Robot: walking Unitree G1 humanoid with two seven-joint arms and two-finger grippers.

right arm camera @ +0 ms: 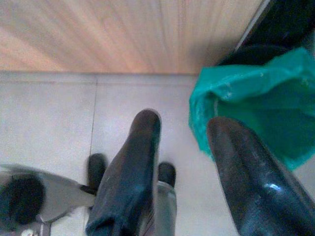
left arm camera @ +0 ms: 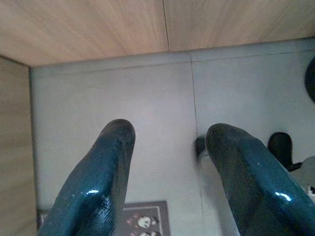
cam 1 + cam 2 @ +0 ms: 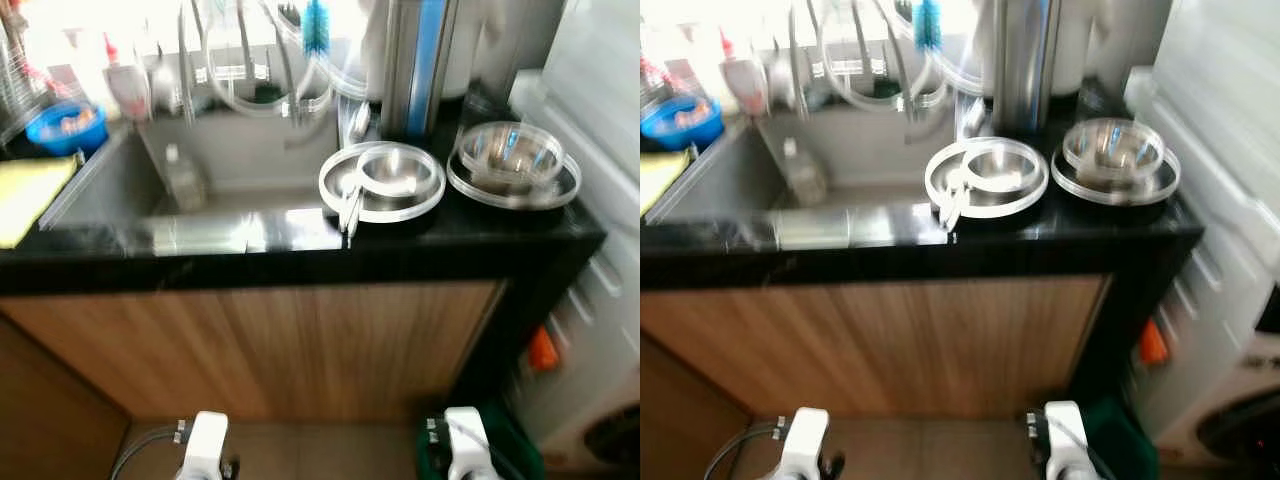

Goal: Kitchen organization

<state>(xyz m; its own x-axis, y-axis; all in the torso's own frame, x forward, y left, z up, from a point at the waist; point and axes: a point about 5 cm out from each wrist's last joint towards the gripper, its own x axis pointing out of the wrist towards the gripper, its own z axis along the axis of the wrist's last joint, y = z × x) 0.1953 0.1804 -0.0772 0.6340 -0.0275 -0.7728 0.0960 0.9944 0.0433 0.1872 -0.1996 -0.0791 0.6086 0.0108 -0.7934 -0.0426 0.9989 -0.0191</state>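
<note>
Two plates with bowls (image 3: 381, 183) (image 3: 514, 176) on counter (image 3: 300, 250); one blue bowl (image 3: 65, 127).

The sink (image 3: 110, 190) sits in the left part of the tabletop (image 3: 300, 262), a small bottle (image 3: 183, 178) standing in it. Right of the sink stand two bowl-on-plate sets — the near set (image 3: 382, 180) and the far-right set (image 3: 513, 165) — with a tall cylinder (image 3: 415, 65) behind them. A tub (image 3: 65, 127) sits behind the sink's left corner, and a cloth (image 3: 28, 195) lies at the far left — a bin bag (image 1: 256, 103) is on the floor below.
</note>
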